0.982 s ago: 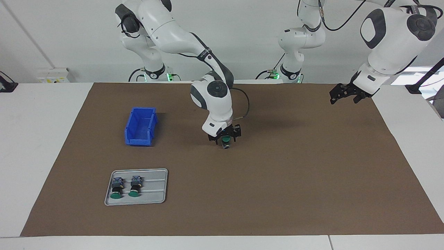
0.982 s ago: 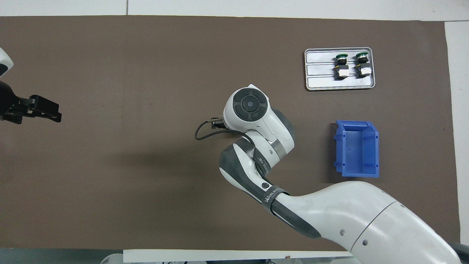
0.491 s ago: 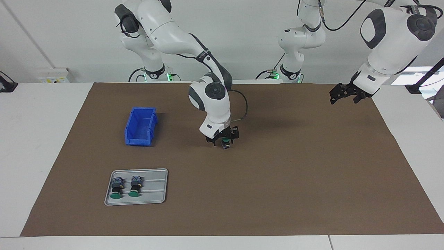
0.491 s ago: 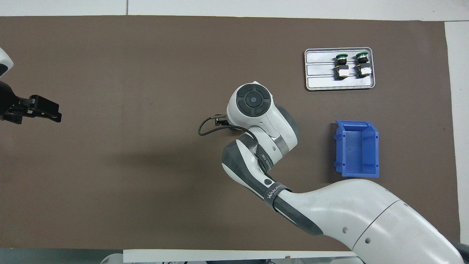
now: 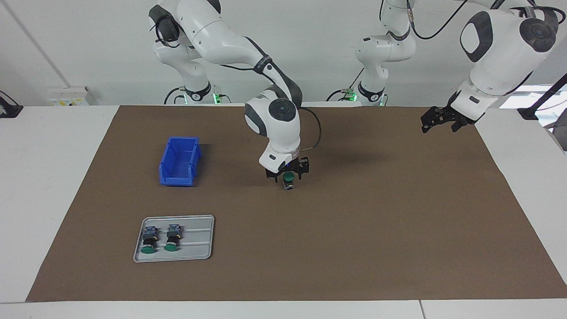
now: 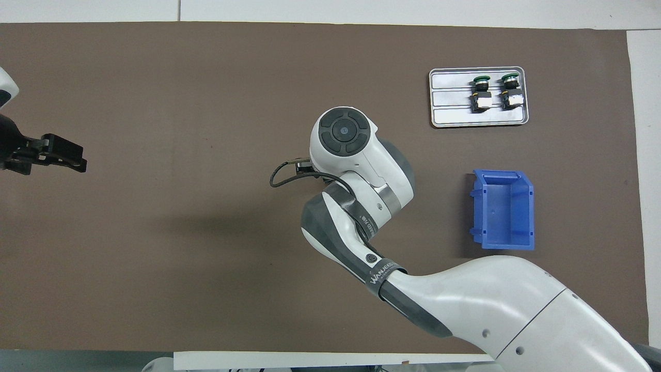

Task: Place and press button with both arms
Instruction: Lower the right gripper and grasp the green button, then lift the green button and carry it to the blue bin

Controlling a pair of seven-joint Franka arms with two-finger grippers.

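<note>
Facing view: three push-buttons in all. One button [image 5: 289, 179], round green cap over a blocky base, stands upright on the matte brown mat [image 5: 376, 230] mid-desk, between the right tool's [image 5: 288, 173] fingers; whether they grip it I cannot tell. Two more lie in the ridged metal tray [image 5: 201, 248]. One glossy blue plastic bin [image 5: 179, 160].

Overhead view: the left tool [image 6: 61, 156] hangs released over the mat's left-arm end, waiting.

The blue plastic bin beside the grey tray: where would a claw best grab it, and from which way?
Probably one long side wall of the blue plastic bin, reached straight down from above. It stands upright on the brown mat with its open top up, so one finger could slip inside and the other outside. Its thin rim suits a two-finger claw better than its wide body.
</note>
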